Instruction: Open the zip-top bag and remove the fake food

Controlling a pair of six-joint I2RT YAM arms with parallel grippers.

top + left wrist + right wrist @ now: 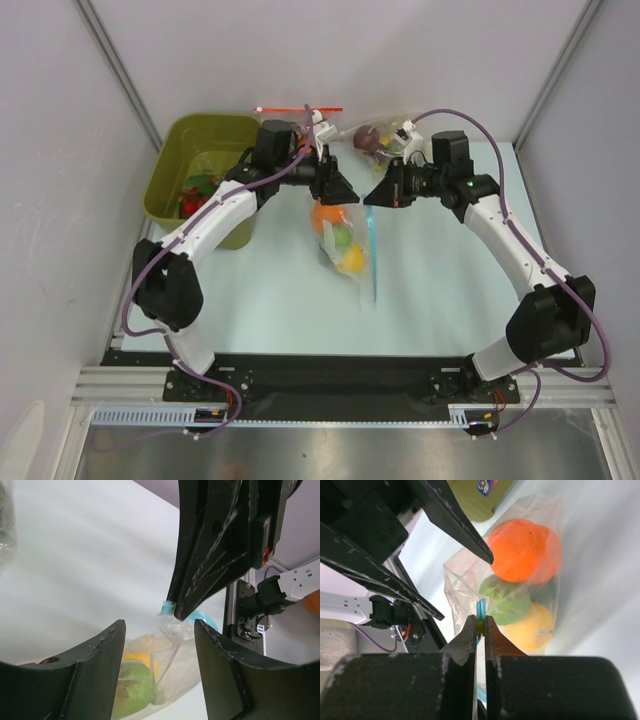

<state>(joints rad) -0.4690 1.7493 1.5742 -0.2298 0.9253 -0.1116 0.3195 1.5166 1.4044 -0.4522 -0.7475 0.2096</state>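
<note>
Pale table [450,290], zip-top bag [465,585] pinched in right claw [480,621]

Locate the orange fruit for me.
Top view: the orange fruit lies mid-table inside the zip-top bag, at its far end beside the left gripper, the light green fruit just nearer.

Behind the glossy orange fruit [522,550], the dark green plastic fruit [549,591] is mostly hidden. The clear crinkly zip-top bag [462,585] disappears at its edge between the right fingers [468,639].
</note>
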